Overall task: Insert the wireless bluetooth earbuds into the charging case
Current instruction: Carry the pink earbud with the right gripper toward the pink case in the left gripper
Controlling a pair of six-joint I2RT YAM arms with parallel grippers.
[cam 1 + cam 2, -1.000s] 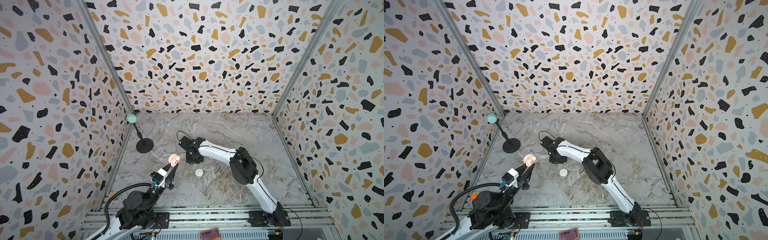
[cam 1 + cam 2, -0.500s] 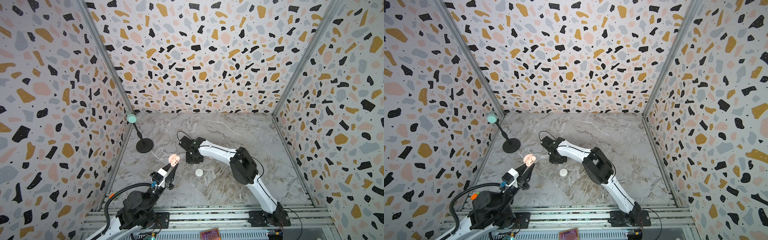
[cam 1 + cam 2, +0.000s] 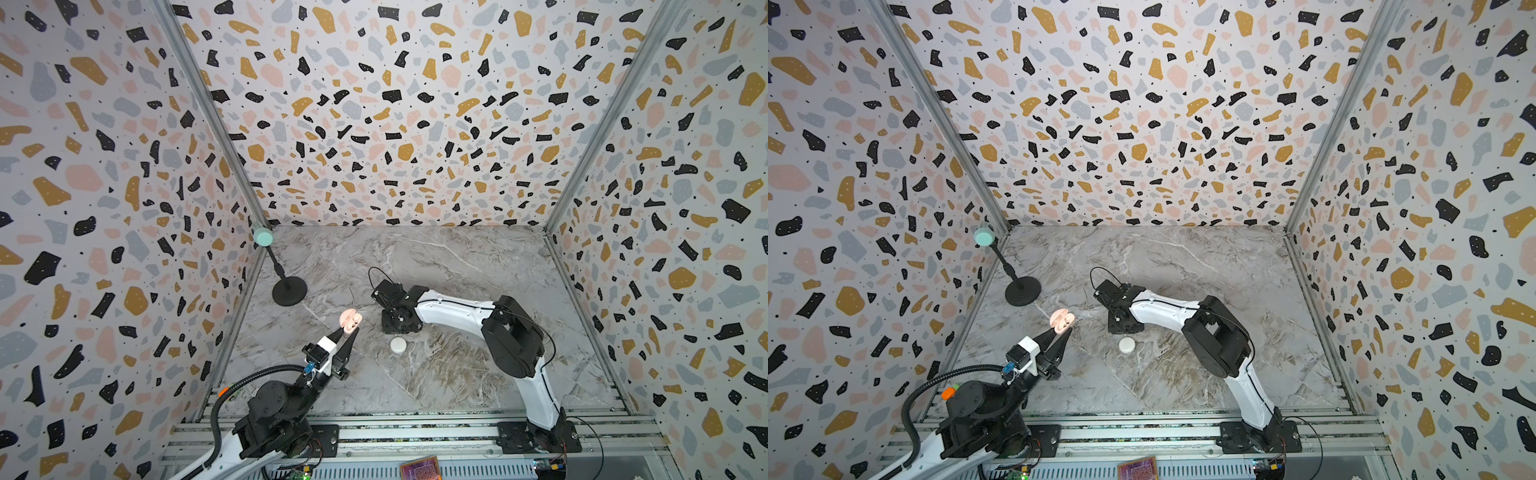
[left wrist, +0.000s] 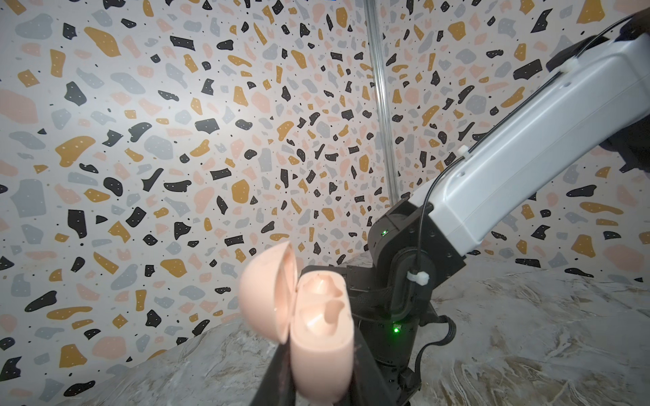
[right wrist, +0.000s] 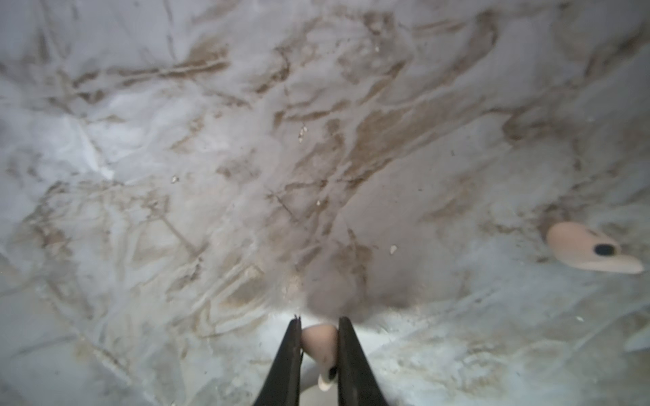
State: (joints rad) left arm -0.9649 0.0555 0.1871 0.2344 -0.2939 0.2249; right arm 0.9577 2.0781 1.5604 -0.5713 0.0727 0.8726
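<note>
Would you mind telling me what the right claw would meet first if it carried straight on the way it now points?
The marble tabletop, most likely: the right claw, shut on a pink earbud, points down at bare marble. The other pink earbud lies off to the side. Depth is unclear.

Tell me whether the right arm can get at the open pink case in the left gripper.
Probably yes: the pink charging case, lid open, sits in the left gripper, nothing between it and the right gripper, shut on a pink earbud.
</note>
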